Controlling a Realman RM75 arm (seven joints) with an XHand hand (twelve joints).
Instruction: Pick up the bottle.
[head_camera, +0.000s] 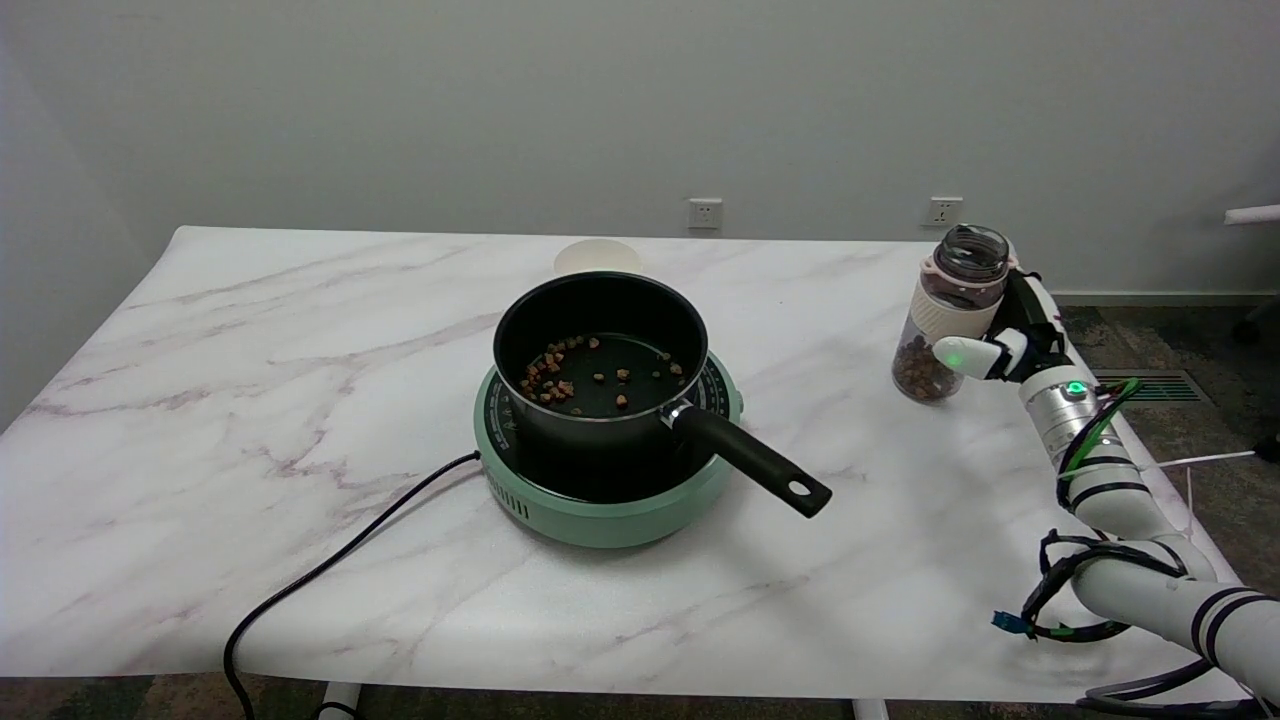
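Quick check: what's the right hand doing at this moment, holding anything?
Right hand: open at the bottle, holding nothing; the bottle stands upright at the table's right side.

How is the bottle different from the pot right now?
The bottle is clear, tall and narrow; the pot is black, wide and low. The right hand is open at the bottle, upright at the table's right side; the pot sits untouched on the green cooker. Both hold small brown pieces.
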